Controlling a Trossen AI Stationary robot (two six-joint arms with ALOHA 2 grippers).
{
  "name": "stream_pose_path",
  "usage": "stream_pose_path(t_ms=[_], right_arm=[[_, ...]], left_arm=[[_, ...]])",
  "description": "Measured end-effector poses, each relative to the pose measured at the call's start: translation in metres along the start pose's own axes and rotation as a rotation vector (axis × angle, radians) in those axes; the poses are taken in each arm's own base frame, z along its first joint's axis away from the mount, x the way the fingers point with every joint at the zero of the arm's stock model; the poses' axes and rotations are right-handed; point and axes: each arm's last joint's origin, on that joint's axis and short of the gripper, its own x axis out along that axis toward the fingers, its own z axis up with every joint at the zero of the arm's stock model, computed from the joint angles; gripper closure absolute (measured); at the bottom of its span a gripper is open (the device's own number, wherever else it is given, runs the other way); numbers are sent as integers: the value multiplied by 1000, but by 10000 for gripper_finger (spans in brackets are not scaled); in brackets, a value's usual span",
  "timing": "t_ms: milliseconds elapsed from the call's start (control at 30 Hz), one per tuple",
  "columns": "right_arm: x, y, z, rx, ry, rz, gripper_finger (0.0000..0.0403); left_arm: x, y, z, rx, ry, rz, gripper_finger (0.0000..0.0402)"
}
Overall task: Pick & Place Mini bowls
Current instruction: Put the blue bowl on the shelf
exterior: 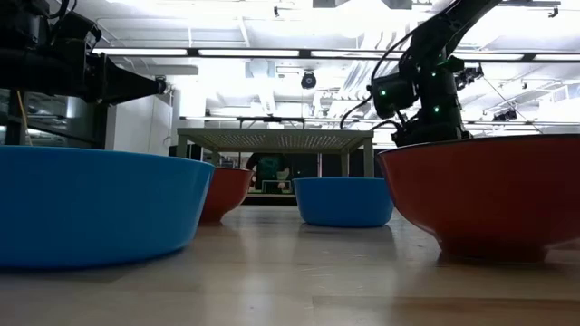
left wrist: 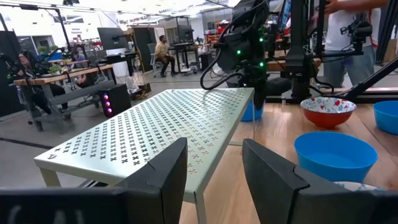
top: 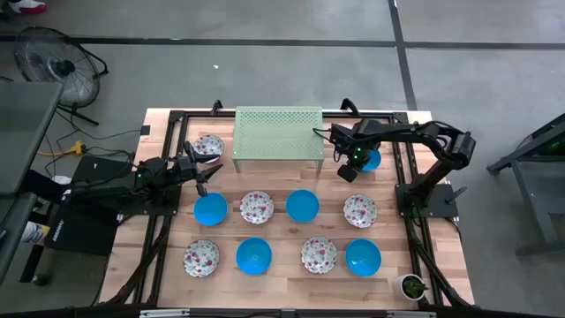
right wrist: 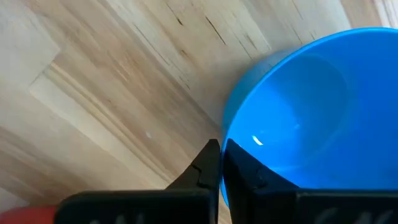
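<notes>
Several mini bowls stand in two rows on the wooden table, some blue (top: 302,205), some floral (top: 257,208). Another floral one (top: 208,147) stands left of the pale green rack (top: 277,132). Right of the rack stands a blue bowl (top: 372,160), also visible in the right wrist view (right wrist: 305,118). My right gripper (right wrist: 222,158) points down at its rim and is shut on it. My left gripper (top: 201,172) hangs open and level near the table's left side, its fingers (left wrist: 161,177) facing the rack and holding nothing. My right gripper pinches the blue bowl's rim (right wrist: 229,134) on the side toward the rack, one finger outside the wall and one inside the hollow. The fingers come from above, pointing down. In the left wrist view the bowl (left wrist: 250,112) appears to rest upright on the table.
The rack (left wrist: 155,137) stands on thin legs at the far middle, close beside the held bowl. A small potted plant (top: 411,285) sits at the near right corner. Black frame rails (top: 404,190) run along both table sides. People stand in the room beyond.
</notes>
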Motion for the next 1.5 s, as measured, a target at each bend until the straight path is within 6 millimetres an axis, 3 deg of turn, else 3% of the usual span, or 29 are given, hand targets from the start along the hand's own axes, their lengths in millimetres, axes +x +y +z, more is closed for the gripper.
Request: stream_pose_path(t_ms=[567, 833, 1067, 1200, 1333, 1500], right_arm=[[-40, -7, -35, -135, -23, 21, 403], [-80, -8, -30, -270, -98, -17, 403], [-125, -6, -23, -546, -236, -89, 403], [-147, 3, -23, -805, -312, -116, 403], [-159, 16, -21, -1127, -366, -124, 403], [-166, 29, -4, -1296, -386, -153, 403]], left_arm=[[0, 0, 0, 0, 0, 0, 252], [0, 0, 0, 0, 0, 0, 252], [0, 0, 0, 0, 0, 0, 252], [0, 0, 0, 0, 0, 0, 252], [0, 0, 0, 0, 0, 0, 252], [0, 0, 0, 0, 0, 0, 252]])
